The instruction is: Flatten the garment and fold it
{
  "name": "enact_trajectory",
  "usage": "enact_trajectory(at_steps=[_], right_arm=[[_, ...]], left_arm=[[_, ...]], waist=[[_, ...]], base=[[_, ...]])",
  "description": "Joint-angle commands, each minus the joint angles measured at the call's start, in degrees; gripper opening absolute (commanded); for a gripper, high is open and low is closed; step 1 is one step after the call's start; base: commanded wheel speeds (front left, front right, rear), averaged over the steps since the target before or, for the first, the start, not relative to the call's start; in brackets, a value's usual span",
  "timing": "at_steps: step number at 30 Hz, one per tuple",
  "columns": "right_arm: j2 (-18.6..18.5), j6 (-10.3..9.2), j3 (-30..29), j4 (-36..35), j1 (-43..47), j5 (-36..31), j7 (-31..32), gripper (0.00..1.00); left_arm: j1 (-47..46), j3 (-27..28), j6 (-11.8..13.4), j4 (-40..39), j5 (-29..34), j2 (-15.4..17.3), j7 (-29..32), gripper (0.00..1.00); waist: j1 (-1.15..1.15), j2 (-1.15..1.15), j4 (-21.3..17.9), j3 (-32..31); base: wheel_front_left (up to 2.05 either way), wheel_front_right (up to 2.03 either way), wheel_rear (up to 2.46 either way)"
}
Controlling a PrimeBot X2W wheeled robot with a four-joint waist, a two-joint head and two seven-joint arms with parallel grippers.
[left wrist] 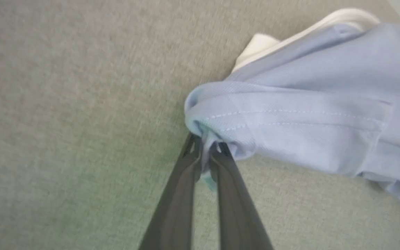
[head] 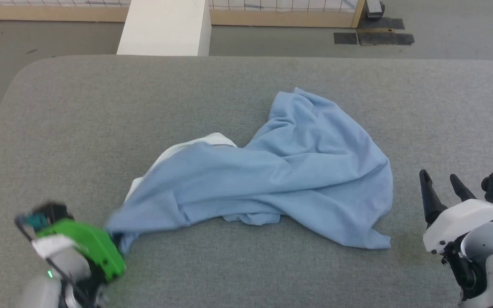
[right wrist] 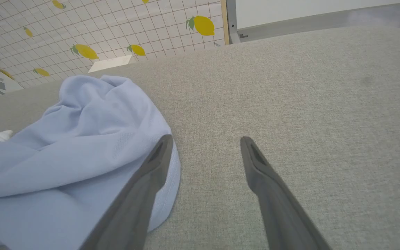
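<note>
Your left gripper (left wrist: 205, 145) is clamping a bunched corner of the shirt's (head: 272, 171) stitched hem, with its two fingers (left wrist: 175, 194) pressing together on the fabric. From that pinch the shirt is spreading ahead and to the gripper's right, lying crumpled on the grey padded table (head: 79, 128). A white panel (left wrist: 339, 17) is showing along the shirt's far edge. Your right gripper (right wrist: 206, 138) is sitting low over the table with its fingers spread wide apart and is holding nothing. The shirt's rounded edge is lying just beside and partly behind its left finger. Bare table is showing between and beyond its fingertips.
</note>
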Motion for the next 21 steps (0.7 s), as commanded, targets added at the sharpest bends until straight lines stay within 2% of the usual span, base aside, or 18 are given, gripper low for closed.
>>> enact_trajectory(at_steps=[1,4,5,6,7,8,9,10,16,21], right_arm=[[0.0,-0.06,0.3,0.1,-0.4,0.1,-0.1,1.00],[0.0,-0.06,0.5,0.3,-0.6,0.2,-0.2,1.00],[0.0,-0.06,0.5,0.4,-0.7,0.2,-0.2,1.00],[0.0,-0.06,0.4,0.5,-0.7,0.2,-0.3,1.00],[0.0,-0.06,0.4,0.6,-0.7,0.1,-0.3,1.00],[0.0,-0.06,0.5,0.7,-0.7,0.1,-0.3,1.00],[0.0,-0.06,0.7,1.0,-0.7,0.2,-0.5,1.00],[0.0,-0.06,0.9,1.2,-0.7,0.2,-0.5,1.00],[0.0,-0.06,1.5,1.9,-0.8,0.6,-1.0,1.00],[0.0,-0.06,1.3,2.4,-0.4,0.6,-1.0,1.00]], left_arm=[[1.7,0.4,0.2,0.8,-1.0,-0.8,0.2,0.00],[3.6,1.1,-0.2,2.7,-3.0,-2.3,-0.5,0.00],[3.7,1.5,-0.4,2.9,-3.3,-2.6,-1.1,0.05],[3.6,1.8,-0.7,2.9,-3.6,-2.8,-2.0,0.50],[3.1,2.3,-1.2,2.3,-3.8,-2.9,-3.3,1.00],[2.6,3.0,-1.7,1.6,-3.9,-2.8,-4.7,1.00],[1.3,4.8,-3.3,-1.6,-3.4,-2.1,-9.6,1.00],[1.1,5.4,-3.9,-3.2,-2.6,-1.6,-12.0,1.00],[3.7,8.2,-5.9,-9.4,4.1,-0.2,-28.0,1.00],[6.1,7.0,-6.6,-9.2,10.3,-2.0,-40.7,1.00]], waist=[[0.00,0.00,-0.1,0.3],[0.00,0.00,-0.1,0.6],[0.00,0.00,0.0,0.6],[0.00,0.00,0.1,0.7],[0.00,0.00,0.3,0.6],[0.00,0.00,0.4,0.6],[0.00,0.00,0.7,0.2],[0.00,0.00,0.7,-0.1],[0.00,0.00,0.4,-0.9],[0.00,0.00,0.9,-0.8]], base=[[0.00,0.00,0.00],[0.00,0.00,0.00],[0.00,0.00,0.00],[0.00,0.00,0.00],[0.00,0.00,0.00],[0.00,0.00,0.00],[0.00,0.00,0.00],[0.00,0.00,0.00],[0.00,0.00,0.00],[0.00,0.00,0.00]])
